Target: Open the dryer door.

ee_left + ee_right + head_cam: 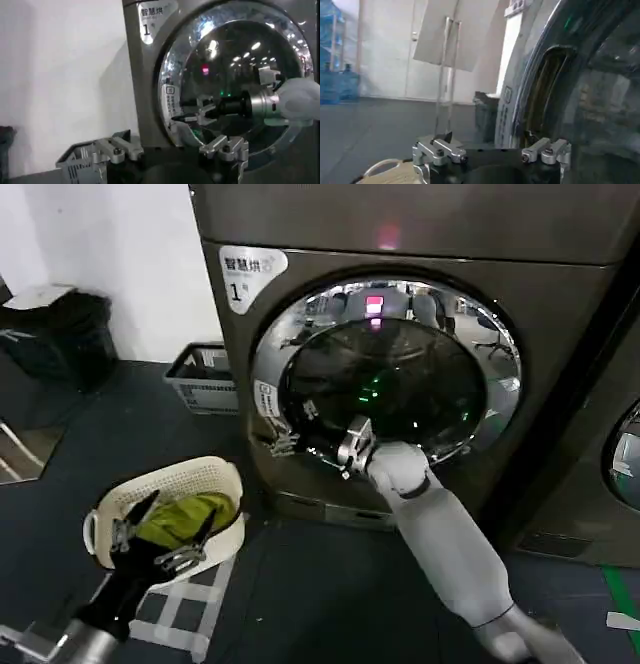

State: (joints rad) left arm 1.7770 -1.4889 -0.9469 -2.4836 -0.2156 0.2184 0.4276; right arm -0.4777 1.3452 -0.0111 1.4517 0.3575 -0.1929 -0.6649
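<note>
The dryer door is a big round porthole with a chrome ring around dark glass, on the grey-brown machine. My right gripper reaches to the door's left rim, open, with its fingers at the edge near the latch side. In the left wrist view the right gripper sits against the dryer door. In the right wrist view my right gripper is spread wide beside the dryer door, where a dark gap runs along the rim. My left gripper hangs open low at the left, over a basket.
A white laundry basket with a green cloth stands on the dark floor at the front left. A grey crate sits by the wall left of the dryer, with a black bin farther left. A neighbouring machine stands at the right.
</note>
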